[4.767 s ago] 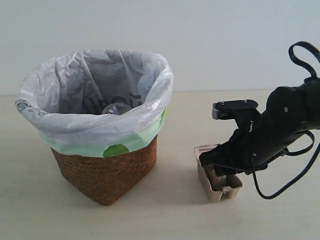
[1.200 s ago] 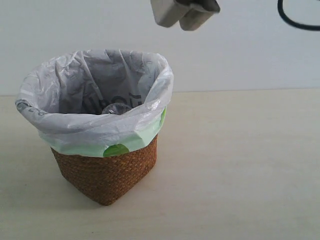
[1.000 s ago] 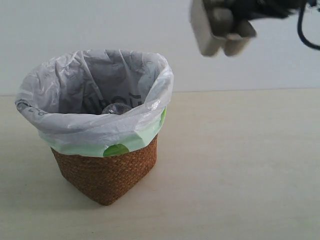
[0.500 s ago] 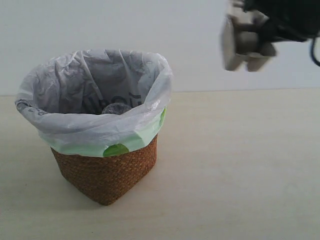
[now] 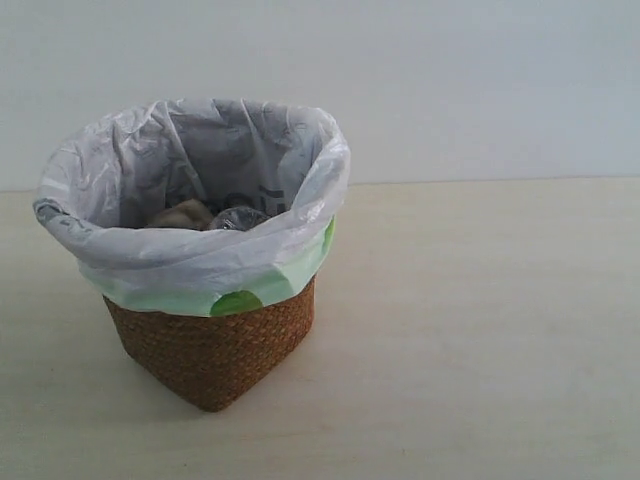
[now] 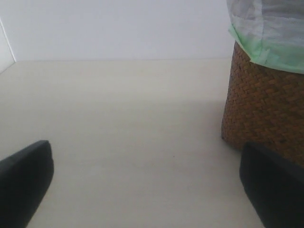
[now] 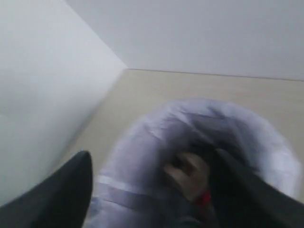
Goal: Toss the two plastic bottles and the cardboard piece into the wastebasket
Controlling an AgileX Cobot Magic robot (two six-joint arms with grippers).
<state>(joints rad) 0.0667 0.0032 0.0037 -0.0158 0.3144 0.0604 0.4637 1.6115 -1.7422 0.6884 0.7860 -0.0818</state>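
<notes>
The pale table (image 5: 480, 330) carries everything, and it fills the gap between the jaws of the left gripper (image 6: 145, 161); those jaws are spread wide with nothing between them, their dark fingers (image 6: 23, 183) low over the tabletop; the wastebasket (image 6: 263, 114) stands on the table just outside that gap, beside and a little beyond one finger, its woven brown wall partly hidden by that finger.

The wastebasket (image 5: 215, 345) is upright; a crinkled whitish bag (image 5: 200, 255) is folded over its rim, with a pale green bag (image 5: 290, 275) showing below the fold.

The right gripper (image 7: 152, 156) hangs over the wastebasket's open mouth; it is out of the exterior view; its picture is blurred, yet the two dark fingers (image 7: 57, 194) stand well apart and grip nothing; the whitish bag's rim curves between and beyond them.

Inside the wastebasket, below the right jaws, lies a clear bottle (image 5: 237, 217), only its crumpled top showing over the bag's fold; whether a second bottle lies with it cannot be told, though a spot of red (image 7: 204, 197) shows near one right finger.

The cardboard piece (image 5: 180, 214) lies in the wastebasket too, touching or just beside the bottle; from the right wrist it is a beige blur (image 7: 187, 175) under the gap, nearer one finger than the other.
</notes>
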